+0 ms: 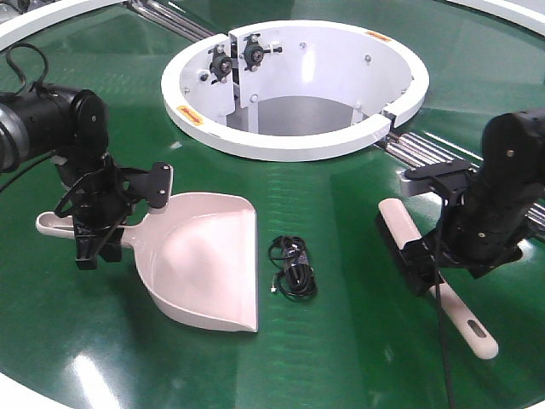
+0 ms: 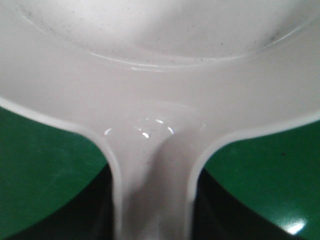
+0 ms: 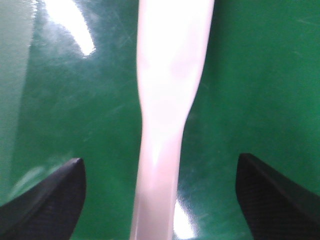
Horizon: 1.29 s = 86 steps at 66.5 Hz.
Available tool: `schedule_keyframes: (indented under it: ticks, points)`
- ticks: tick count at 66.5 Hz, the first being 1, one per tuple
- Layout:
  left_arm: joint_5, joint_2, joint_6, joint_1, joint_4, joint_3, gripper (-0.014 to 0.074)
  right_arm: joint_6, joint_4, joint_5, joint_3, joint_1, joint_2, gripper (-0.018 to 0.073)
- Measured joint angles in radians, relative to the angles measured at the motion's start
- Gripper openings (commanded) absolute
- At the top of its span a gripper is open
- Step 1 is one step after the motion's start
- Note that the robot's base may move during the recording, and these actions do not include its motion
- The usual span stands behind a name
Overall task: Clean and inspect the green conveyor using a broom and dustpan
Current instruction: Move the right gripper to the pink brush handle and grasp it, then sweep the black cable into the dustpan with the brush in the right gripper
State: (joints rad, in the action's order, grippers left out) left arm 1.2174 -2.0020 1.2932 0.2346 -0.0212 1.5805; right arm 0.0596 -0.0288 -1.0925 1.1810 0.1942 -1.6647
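Note:
The pale pink dustpan (image 1: 200,260) lies on the green conveyor (image 1: 341,341), its mouth facing right. My left gripper (image 1: 92,247) is shut on its handle. In the left wrist view, that handle (image 2: 150,195) runs between dark fingers (image 2: 92,215) pressed to both its sides. The broom (image 1: 426,264) lies on the belt at the right, bristles to the left and handle end toward the front. My right gripper (image 1: 423,274) hangs over its handle, open. In the right wrist view, the handle (image 3: 160,125) passes midway between the fingertips (image 3: 50,200), which stand well apart from it.
A bundle of black cable (image 1: 292,267) lies on the belt between dustpan and broom. A white ring-shaped opening (image 1: 294,146) sits behind them, with silver rollers (image 1: 426,149) to its right. The belt's white rim (image 1: 34,394) curves along the front left.

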Motion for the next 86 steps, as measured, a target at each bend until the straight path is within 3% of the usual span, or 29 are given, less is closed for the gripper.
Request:
schedule_keyframes:
  ticks: [18,27,35,58,86]
  points:
    - [0.0,0.0,0.0,0.0,0.0,0.0,0.0003,-0.002,-0.004,-0.07,0.072,0.0,-0.127,0.0573]
    - [0.0,0.0,0.0,0.0,0.0,0.0,0.0003,-0.005,-0.004,-0.077,0.077,0.0,-0.162,0.0519]
    - [0.0,0.0,0.0,0.0,0.0,0.0,0.0003,-0.01,-0.004,-0.077,0.077,0.0,-0.186,0.0419]
    - [0.0,0.0,0.0,0.0,0.0,0.0,0.0003,-0.024,-0.007,-0.077,0.077,0.0,-0.233,-0.0015]
    - [0.0,0.0,0.0,0.0,0.0,0.0,0.0003,-0.035,-0.007,-0.07,0.077,0.0,-0.085,-0.001]
